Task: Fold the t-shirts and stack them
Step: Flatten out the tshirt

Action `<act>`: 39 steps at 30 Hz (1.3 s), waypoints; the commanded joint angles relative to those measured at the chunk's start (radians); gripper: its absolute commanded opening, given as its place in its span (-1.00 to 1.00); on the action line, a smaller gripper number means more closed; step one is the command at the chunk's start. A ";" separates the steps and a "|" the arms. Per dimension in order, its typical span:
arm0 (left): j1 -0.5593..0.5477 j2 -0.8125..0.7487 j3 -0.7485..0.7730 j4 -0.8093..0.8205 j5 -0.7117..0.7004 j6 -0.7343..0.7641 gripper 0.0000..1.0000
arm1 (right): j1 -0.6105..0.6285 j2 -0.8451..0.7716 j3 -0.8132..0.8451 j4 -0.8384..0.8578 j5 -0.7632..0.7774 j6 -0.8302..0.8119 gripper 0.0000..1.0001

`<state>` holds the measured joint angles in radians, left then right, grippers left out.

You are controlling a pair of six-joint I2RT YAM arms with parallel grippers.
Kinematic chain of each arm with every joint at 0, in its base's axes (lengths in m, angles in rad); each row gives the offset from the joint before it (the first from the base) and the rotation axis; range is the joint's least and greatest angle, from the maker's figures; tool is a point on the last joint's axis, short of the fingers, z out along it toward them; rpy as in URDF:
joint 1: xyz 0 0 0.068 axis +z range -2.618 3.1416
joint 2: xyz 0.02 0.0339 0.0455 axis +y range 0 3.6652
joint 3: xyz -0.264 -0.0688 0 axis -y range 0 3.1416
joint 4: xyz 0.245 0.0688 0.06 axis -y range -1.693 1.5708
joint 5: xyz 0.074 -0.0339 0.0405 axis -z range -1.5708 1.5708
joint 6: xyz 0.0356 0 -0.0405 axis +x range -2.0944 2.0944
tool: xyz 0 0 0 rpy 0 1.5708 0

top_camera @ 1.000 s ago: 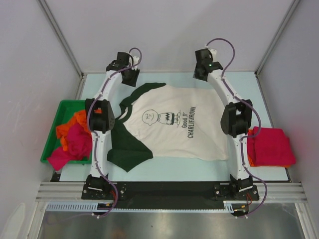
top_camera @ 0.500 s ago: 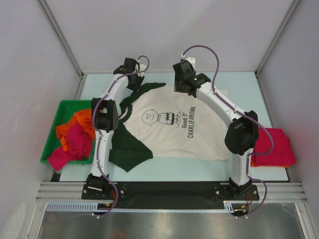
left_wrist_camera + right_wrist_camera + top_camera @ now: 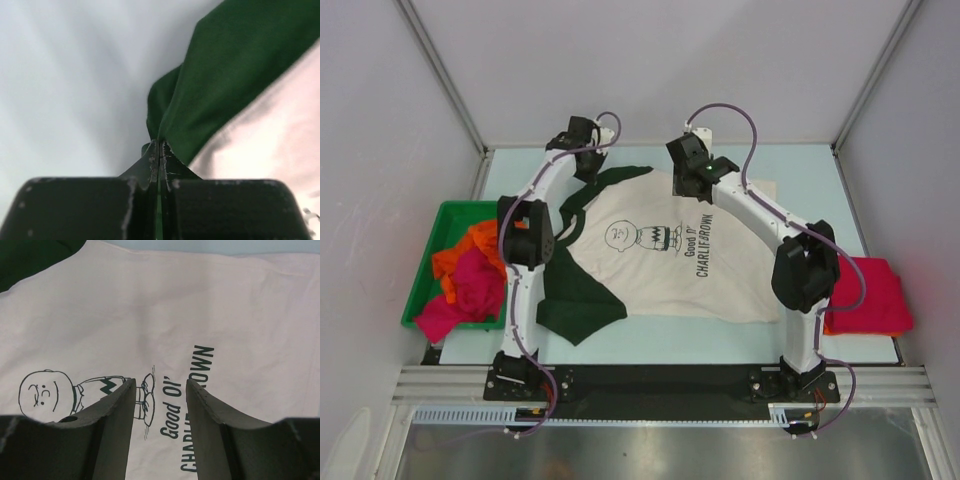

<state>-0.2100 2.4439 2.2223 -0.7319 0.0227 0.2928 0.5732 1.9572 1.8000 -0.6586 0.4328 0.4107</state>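
The cream t-shirt (image 3: 670, 250) with dark green sleeves and the Charlie Brown print lies spread flat in the middle of the table. My left gripper (image 3: 588, 165) is at its far left corner. In the left wrist view that gripper (image 3: 159, 144) is shut on a fold of the green sleeve (image 3: 225, 75), beside the cream body (image 3: 270, 145). My right gripper (image 3: 694, 186) hovers over the shirt's far edge. In the right wrist view it (image 3: 160, 382) stands open above the print (image 3: 172, 415), with nothing between its fingers.
A green bin (image 3: 455, 208) at the left holds a crumpled orange tee (image 3: 460, 255) and a magenta-pink tee (image 3: 470, 290). At the right edge a folded crimson tee (image 3: 868, 290) lies on top of an orange one. Walls close in the table on three sides.
My left gripper has closed on the green sleeve at the far left. The right arm swung left from the far right corner to above the shirt's far edge.
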 commanded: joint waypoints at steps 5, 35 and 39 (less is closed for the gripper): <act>-0.106 -0.321 -0.244 0.002 0.089 0.031 -1.00 | 0.007 -0.083 -0.065 0.062 0.029 0.034 -0.02; -0.164 -0.306 -0.067 -0.158 0.189 -0.105 0.12 | -0.033 -0.126 -0.157 0.076 0.004 0.060 -0.01; -0.143 -0.217 -0.003 -0.162 0.167 -0.139 0.12 | -0.036 -0.132 -0.169 0.076 0.006 0.059 -0.01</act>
<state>-0.3782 2.1376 2.1651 -0.8974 0.2192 0.2203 0.5426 1.8843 1.6424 -0.6064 0.4286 0.4545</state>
